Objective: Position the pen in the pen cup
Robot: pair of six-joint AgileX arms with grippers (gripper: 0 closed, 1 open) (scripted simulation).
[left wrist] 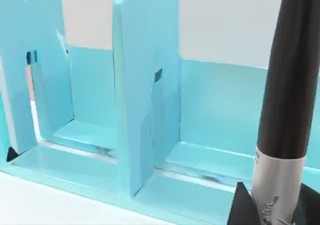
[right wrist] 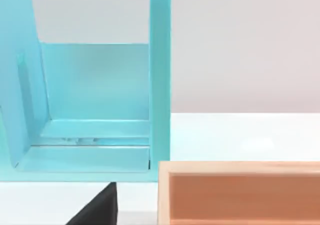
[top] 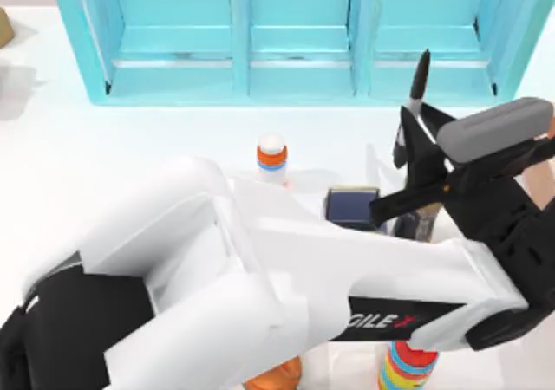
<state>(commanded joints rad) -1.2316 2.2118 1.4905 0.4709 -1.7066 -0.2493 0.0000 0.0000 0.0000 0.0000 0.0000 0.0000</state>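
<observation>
Toward the table's right, the left gripper [top: 414,134] is clamped on the pen [top: 419,82], a slim smooth cylinder, black cap over grey barrel, standing upright, tip upward. Just left and nearer sits the square blue pen cup [top: 351,206]; a turquoise shelf [top: 295,35] stands beyond.

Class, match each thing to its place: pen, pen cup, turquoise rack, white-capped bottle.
Things:
1 pen
2 pen cup
3 turquoise rack
4 white-capped bottle

Places:
A along the table's far edge
B standing on the table, left of the pen cup
C held upright in the left pincer
D on the table, between the bottle and the left pincer

Pairs: 1-C, 2-D, 3-A, 4-B
</observation>
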